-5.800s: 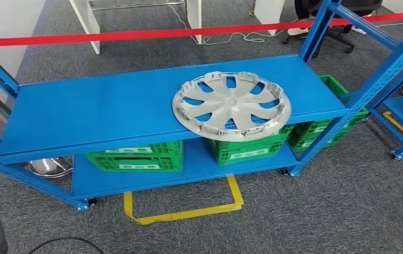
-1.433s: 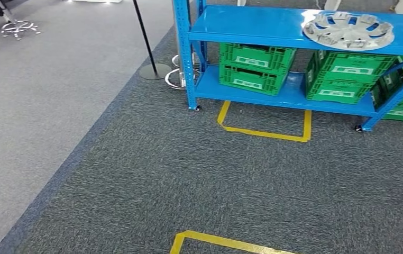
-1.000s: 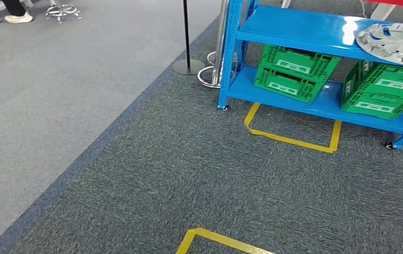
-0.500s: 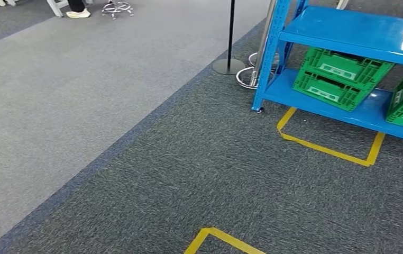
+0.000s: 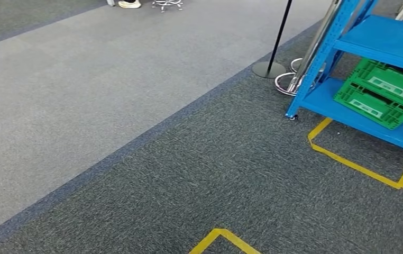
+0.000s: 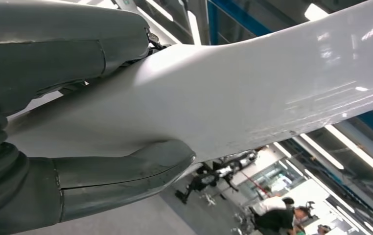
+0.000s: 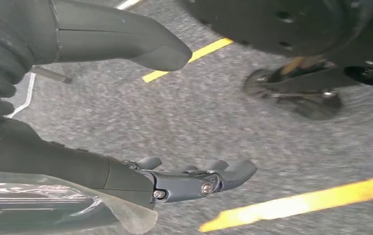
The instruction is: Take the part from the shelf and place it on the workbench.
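From where I stand, the left hand (image 6: 96, 171) clamps a smooth white part (image 6: 253, 88) between thumb and fingers, and I take that to be the piece bound for the workbench. The right hand (image 7: 52, 152) hangs loose over the carpet, fingers apart and holding nothing. In the head view the blue shelf (image 5: 384, 37) with its green crate (image 5: 382, 92) sits at the upper right of the frame, and the yellow floor tape (image 5: 358, 165) lies below it. I cannot tell where the workbench is. The glossy part looks slippery, so the carry wants a firm, steady grip, slow turning, and a wide berth of the stanchion base (image 5: 268, 69).
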Robot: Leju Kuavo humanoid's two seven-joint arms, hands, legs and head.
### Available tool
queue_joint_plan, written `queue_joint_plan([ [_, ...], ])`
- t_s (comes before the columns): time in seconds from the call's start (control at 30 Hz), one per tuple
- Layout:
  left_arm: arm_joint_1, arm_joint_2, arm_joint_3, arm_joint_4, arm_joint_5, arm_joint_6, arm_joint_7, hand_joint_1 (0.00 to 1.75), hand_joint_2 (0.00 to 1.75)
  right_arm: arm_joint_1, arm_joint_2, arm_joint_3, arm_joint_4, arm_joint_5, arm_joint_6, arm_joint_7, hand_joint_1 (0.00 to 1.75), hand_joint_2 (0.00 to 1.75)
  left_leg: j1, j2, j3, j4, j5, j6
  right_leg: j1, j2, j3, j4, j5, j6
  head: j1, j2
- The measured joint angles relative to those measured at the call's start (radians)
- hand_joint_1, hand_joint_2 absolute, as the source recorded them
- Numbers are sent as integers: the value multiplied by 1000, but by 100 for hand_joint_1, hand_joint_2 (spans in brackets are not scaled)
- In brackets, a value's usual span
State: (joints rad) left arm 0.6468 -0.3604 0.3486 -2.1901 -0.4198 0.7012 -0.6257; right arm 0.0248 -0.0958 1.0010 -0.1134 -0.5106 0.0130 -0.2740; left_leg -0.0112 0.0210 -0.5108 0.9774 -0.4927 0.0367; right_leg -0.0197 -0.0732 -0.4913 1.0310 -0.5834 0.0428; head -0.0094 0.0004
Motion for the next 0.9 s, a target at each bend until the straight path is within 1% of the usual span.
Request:
queue_joint_plan([
  [0.03, -1, 0, 0, -1, 1, 0, -2, 175, 175, 0, 0, 0, 0, -1, 0, -2, 0, 175, 3, -8, 3, -7, 5, 2, 0, 33, -26, 51, -29, 1, 1, 0],
  [0.07, -2, -1, 0, -2, 0, 0, -3, 175, 175, 3, 0, 0, 0, -2, 1, -4, 0, 175, 2, -18, 2, -8, 6, 4, 0, 58, -58, 118, -59, 2, 2, 0],
  [0.1, -2, -1, 0, -2, -3, 0, 0, 175, 175, 5, 0, 0, 0, -3, 1, -5, 0, 175, 1, -29, 1, -8, 6, 6, 0, 70, -94, 189, -85, 2, 3, 0],
  [0.13, -3, -1, 0, -4, -8, 0, 8, 175, 175, 8, 0, 0, 0, -3, 1, -7, 0, 175, 1, -41, 1, -7, 6, 6, 0, 72, -121, 237, -94, 3, 3, 0],
  [0.17, -4, -1, 0, -6, -14, 0, 18, 175, 175, 10, 0, 0, 0, -4, 1, -8, 0, 175, 2, -54, 2, -5, 5, 6, 0, 73, -133, 249, -81, 5, 3, 0],
  [0.2, -5, 0, 0, -9, -18, 0, 29, 175, 175, 11, 0, 0, 0, -4, 1, -8, 0, 175, 3, -69, 3, -2, 3, 4, -2, 75, -126, 219, -47, 7, 3, 0],
  [0.23, -6, 0, 0, -12, -21, 0, 38, 175, 175, 12, 0, 0, 0, -4, 1, -9, 0, 175, 5, -82, 4, 4, -1, 0, -4, 84, -102, 155, -3, 9, 3, 0],
  [0.27, -8, 0, 0, -16, -21, 0, 44, 175, 175, 11, 0, 0, 0, -4, 1, -9, 0, 175, 7, -95, 1, 11, -6, -5, -7, 108, -76, 91, 29, 13, 4, 0],
  [0.3, -9, 0, 1, -20, -22, 0, 50, 175, 175, 11, 0, 0, 0, -4, 1, -8, 0, 175, 7, -107, -4, 24, -11, -11, -11, 132, -53, 34, 47, 13, 4, 0],
  [0.33, -10, 0, 1, -25, -22, 0, 54, 175, 175, 11, 0, 0, 0, -4, 1, -8, 0, 175, 8, -118, -11, 34, -15, -16, -13, 151, -39, 4, 50, 11, 4, 0],
  [0.37, -11, 0, 2, -30, -22, -1, 59, 175, 175, 10, 0, 0, 0, -4, 1, -7, 0, 175, 9, -129, -20, 41, -16, -21, -12, 160, -34, -2, 41, 6, 4, 0],
  [0.4, -12, 0, 3, -35, -22, -1, 64, 175, 175, 10, 0, 1, 0, -4, 1, -7, 0, 175, 10, -141, -26, 45, -15, -26, -11, 151, -31, -5, 39, -1, 4, 0],
  [0.43, -12, 0, 6, -39, -22, -1, 67, 175, 175, 10, 0, 1, 0, -4, 1, -6, 0, 175, 12, -145, -30, 47, -15, -30, -11, 138, -29, -3, 39, -7, 4, 0],
  [0.47, -12, 0, 8, -43, -22, 0, 71, 175, 175, 10, 0, 1, 0, -4, 1, -6, 0, 175, 11, -130, -36, 59, -21, -35, -11, 125, -26, -3, 40, -12, 3, 0],
  [0.5, -13, 0, 9, -46, -22, 0, 72, 175, 175, 11, 0, 1, 0, -4, 1, -6, 0, 175, 11, -106, -48, 86, -37, -40, -11, 111, -24, -5, 40, -17, 0, 0],
  [0.53, -14, 0, 11, -49, -23, 0, 72, 175, 175, 12, 0, 0, 0, -4, 1, -6, 0, 175, 11, -74, -70, 134, -63, -44, -11, 96, -23, -7, 39, -22, -2, 0],
  [0.57, -16, 0, 11, -51, -24, 0, 72, 175, 175, 14, 0, 0, 0, -4, 0, -7, 0, 175, 11, -46, -102, 201, -96, -49, -8, 81, -22, -7, 38, -25, -4, 0],
  [0.6, -17, 0, 10, -51, -24, 0, 71, 175, 175, 15, 0, 0, 0, -4, -1, -7, 0, 175, 13, -35, -136, 272, -126, -52, -6, 65, -22, -7, 36, -28, -5, 0],
  [0.63, -18, 0, 10, -51, -25, -1, 70, 175, 175, 15, 0, 0, 1, -4, -2, -7, 0, 175, 15, -30, -163, 326, -143, -52, -4, 49, -23, -7, 33, -29, -4, 0],
  [0.67, -17, 0, 10, -51, -25, -1, 69, 175, 175, 15, 0, 0, 1, -4, -3, -7, 0, 175, 16, -29, -174, 349, -141, -52, -2, 34, -24, -7, 31, -30, -5, 0],
  [0.7, -17, 0, 10, -52, -26, -1, 69, 175, 175, 14, 0, 0, 1, -4, -3, -7, 0, 175, 15, -27, -163, 327, -119, -49, 0, 21, -23, -7, 28, -31, -4, 0],
  [0.73, -17, 0, 10, -52, -26, -1, 69, 175, 175, 13, 0, 0, 1, -4, -3, -7, 0, 175, 13, -20, -134, 269, -85, -43, 1, 8, -21, -7, 24, -31, -4, 0],
  [0.77, -17, 0, 10, -53, -26, -1, 68, 175, 175, 11, 0, 0, 1, -4, -3, -7, 0, 175, 9, -2, -95, 194, -53, -35, 3, -3, -16, -8, 22, -31, -4, 0],
  [0.8, -17, 0, 10, -54, -26, -1, 67, 175, 175, 10, 0, 0, 1, -4, -3, -7, 0, 175, 3, 20, -61, 125, -31, -26, 4, -14, -12, -8, 19, -29, -4, 0],
  [0.83, -17, 0, 10, -55, -26, -1, 64, 175, 175, 10, 0, 0, 1, -4, -3, -8, 0, 175, -3, 37, -39, 81, -21, -18, 5, -23, -9, -9, 17, -26, -4, 0],
  [0.87, -17, 0, 10, -56, -26, -1, 59, 175, 175, 10, 0, 0, 1, -5, -3, -8, 0, 175, -9, 47, -30, 60, -20, -11, 5, -33, -6, -10, 15, -22, -4, 0],
  [0.9, -16, 0, 10, -56, -25, -1, 55, 175, 175, 9, 0, 0, 1, -6, -3, -8, 0, 175, -12, 45, -31, 58, -22, -8, 4, -41, -4, -10, 14, -19, -4, 0],
])
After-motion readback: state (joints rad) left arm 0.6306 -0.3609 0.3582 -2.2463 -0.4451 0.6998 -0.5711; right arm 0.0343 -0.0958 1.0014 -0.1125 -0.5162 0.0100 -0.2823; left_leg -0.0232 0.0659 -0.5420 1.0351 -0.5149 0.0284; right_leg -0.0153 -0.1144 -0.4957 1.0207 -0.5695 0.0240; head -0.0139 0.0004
